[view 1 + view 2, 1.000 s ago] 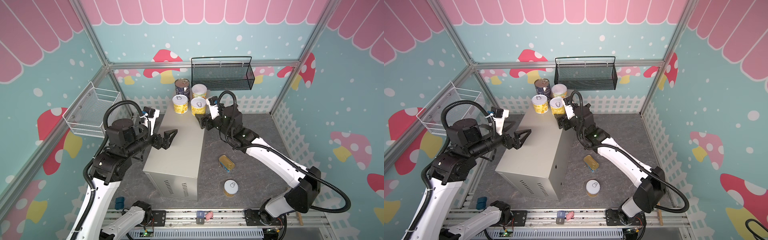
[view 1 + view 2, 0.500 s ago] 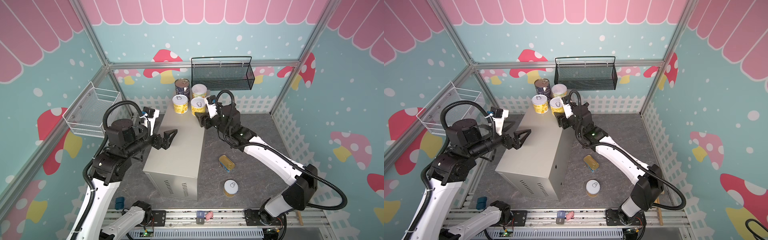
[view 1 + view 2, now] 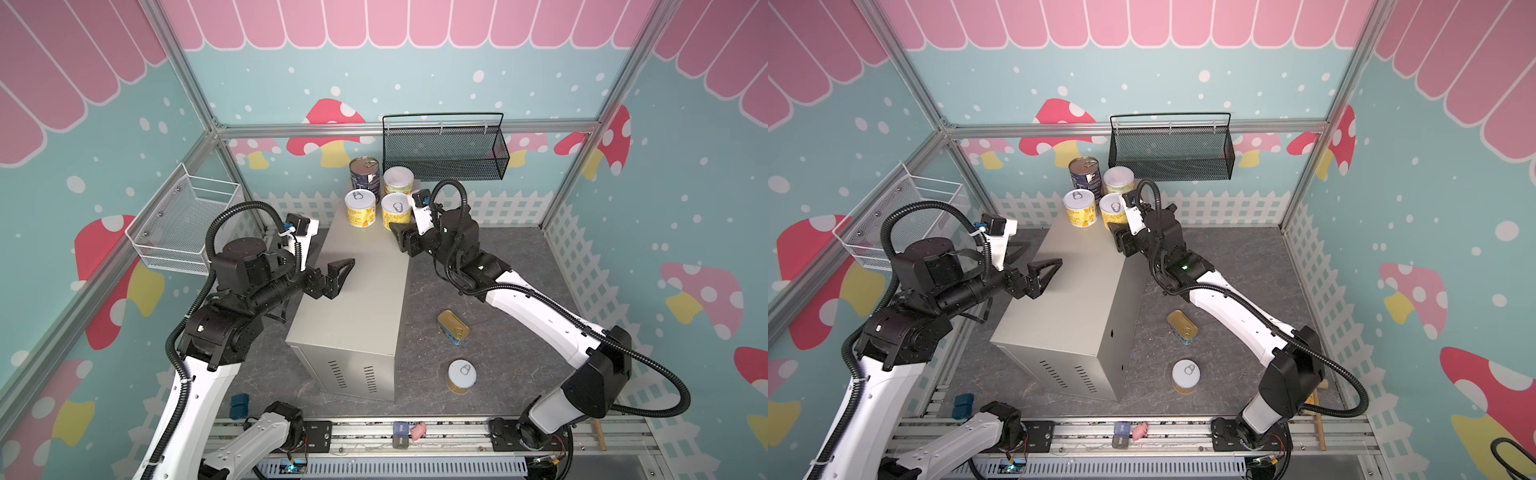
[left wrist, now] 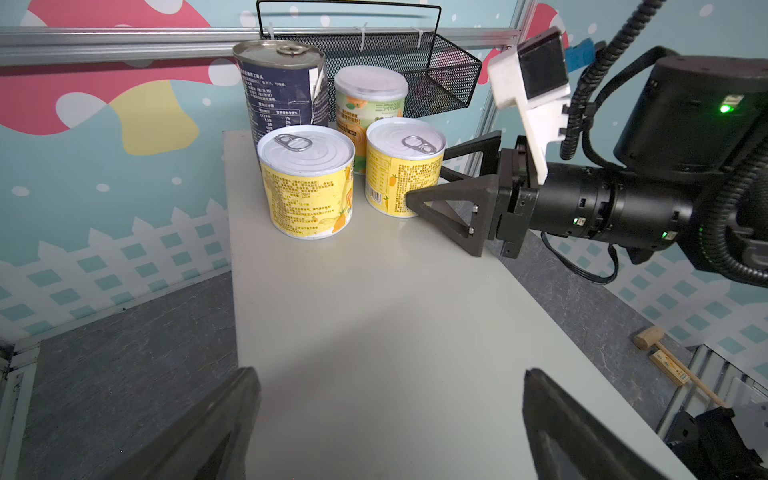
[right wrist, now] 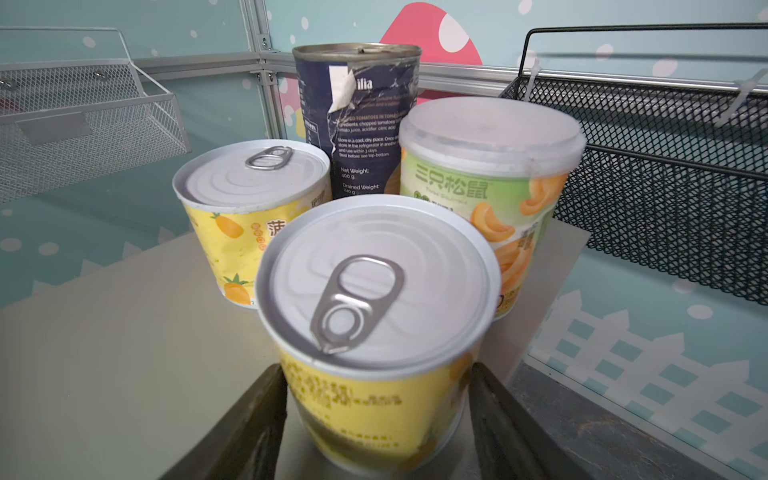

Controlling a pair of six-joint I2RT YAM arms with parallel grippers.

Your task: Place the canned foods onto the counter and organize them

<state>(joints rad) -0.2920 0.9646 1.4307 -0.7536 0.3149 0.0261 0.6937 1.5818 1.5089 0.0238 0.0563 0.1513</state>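
The counter point(image 3: 357, 299) is a beige-grey metal box standing on the floor. At its far end stand a navy can point(image 3: 365, 174), a white-lidded can point(image 3: 398, 179) and two yellow pull-tab cans point(image 3: 360, 208) point(image 3: 396, 210). My right gripper point(image 5: 376, 370) is part open around the nearer-right yellow can point(image 5: 374, 316), a finger on each side; that can rests on the counter. My left gripper point(image 3: 336, 253) hovers open and empty over the counter's middle point(image 4: 388, 374). A flat gold tin point(image 3: 453, 327) and another yellow can point(image 3: 461, 376) lie on the floor to the right.
A black mesh basket point(image 3: 444, 151) hangs on the back wall just behind the cans. A white wire basket point(image 3: 183, 226) hangs on the left wall. A wooden mallet point(image 4: 648, 337) lies by the right fence. Small blue point(image 3: 240, 405) and pink point(image 3: 419, 430) items sit at the front.
My right gripper has stayed at the right yellow can and its fingers have partly closed around it. The left arm has stayed still.
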